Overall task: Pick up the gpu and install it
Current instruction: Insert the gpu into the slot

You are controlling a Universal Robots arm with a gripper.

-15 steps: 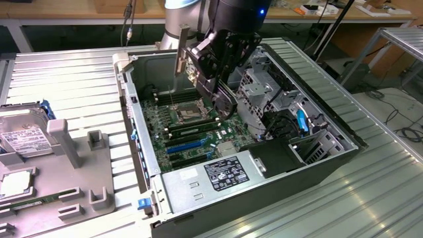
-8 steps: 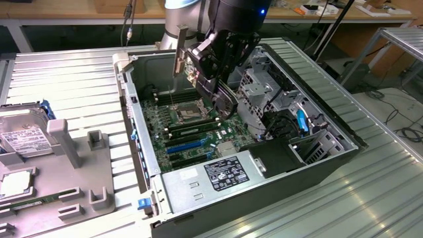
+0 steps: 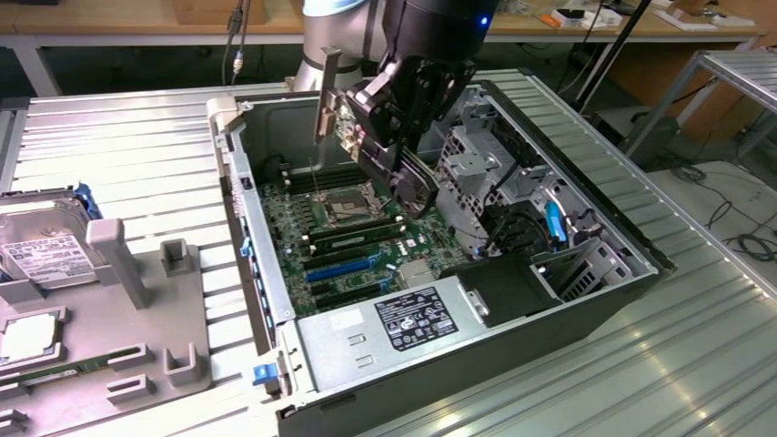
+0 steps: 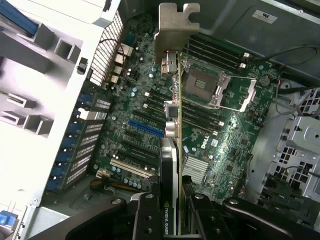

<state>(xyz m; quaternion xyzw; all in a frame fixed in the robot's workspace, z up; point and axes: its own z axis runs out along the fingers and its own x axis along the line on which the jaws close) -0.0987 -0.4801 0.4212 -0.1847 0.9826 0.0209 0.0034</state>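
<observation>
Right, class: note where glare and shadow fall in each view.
Exterior view: the ribbed table shines pale; the case is dim inside. Wrist view: the tray outside the case is washed out white; a glint sits on the board beside the card.

Lid's off the case (image 3: 243, 228), so we get a straight drop from above onto the motherboard (image 3: 286, 223). The tight side is the exterior view's right: the drive cage (image 3: 479, 159) and black cables (image 3: 504, 237) sit just beside the pincer (image 4: 172, 217), which is clamped on the gpu (image 3: 329, 96). The power supply (image 3: 388, 319) walls off the near end. The memory stick (image 3: 352, 232) stands up beside the CPU socket (image 4: 205, 85). The blue slot (image 4: 145, 127) and its neighbouring slots lie open.
</observation>
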